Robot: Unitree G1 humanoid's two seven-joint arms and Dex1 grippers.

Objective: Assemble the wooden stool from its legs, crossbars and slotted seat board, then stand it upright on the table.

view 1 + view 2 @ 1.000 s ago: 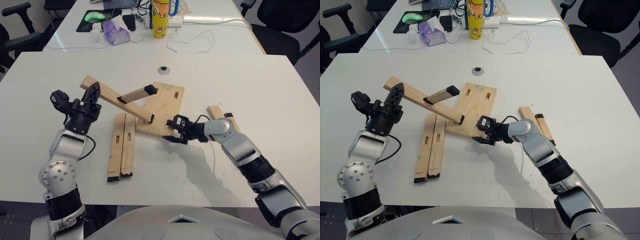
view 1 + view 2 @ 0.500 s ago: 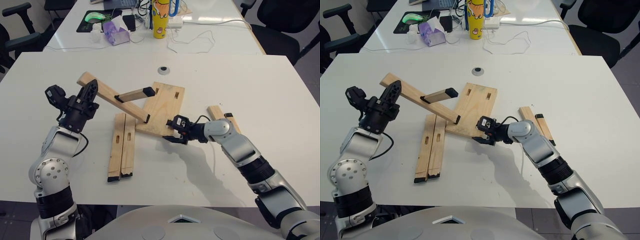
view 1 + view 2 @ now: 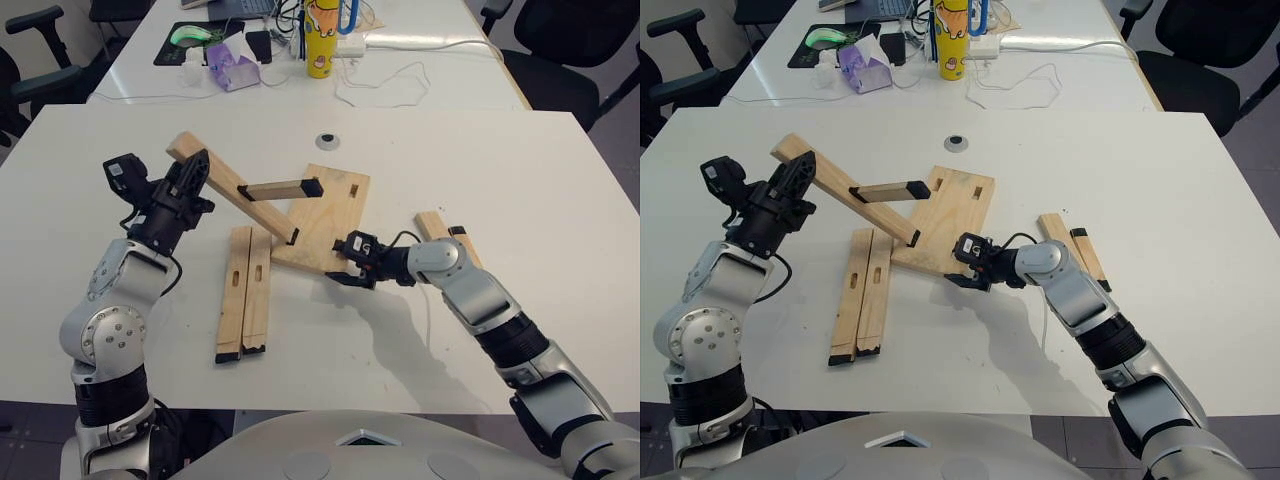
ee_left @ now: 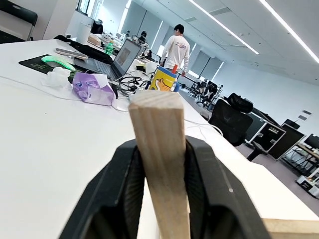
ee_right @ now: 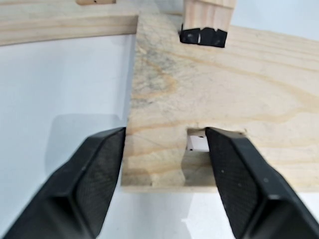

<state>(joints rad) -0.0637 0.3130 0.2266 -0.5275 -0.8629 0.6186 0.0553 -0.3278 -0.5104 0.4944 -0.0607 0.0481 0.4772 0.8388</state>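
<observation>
My left gripper (image 3: 192, 178) is shut on the upper end of a wooden leg (image 3: 232, 190), seen close up as the leg (image 4: 160, 144) squeezed between black fingers (image 4: 122, 184). The leg slopes down to the seat board (image 3: 335, 210), which lies flat. A crossbar (image 3: 283, 188) with a black end juts sideways from it. My right gripper (image 3: 347, 268) is open at the board's near edge. In the right wrist view one of its pads is at a slot (image 5: 198, 143) in the seat board (image 5: 199, 79), the other just off the board's edge. The leg's black-capped foot (image 5: 203, 35) rests on the board.
Two slotted boards (image 3: 245, 290) lie side by side near the table's front left. More wooden pieces (image 3: 432, 223) lie beside my right forearm. A small black disc (image 3: 326, 140) sits behind the seat board. A yellow cup (image 3: 320, 45), cables and clutter occupy the far table.
My left arm has swung the leg's held end up and to the right, so the leg stands steeper and the crossbar now reaches over the seat board. The right gripper has stayed put.
</observation>
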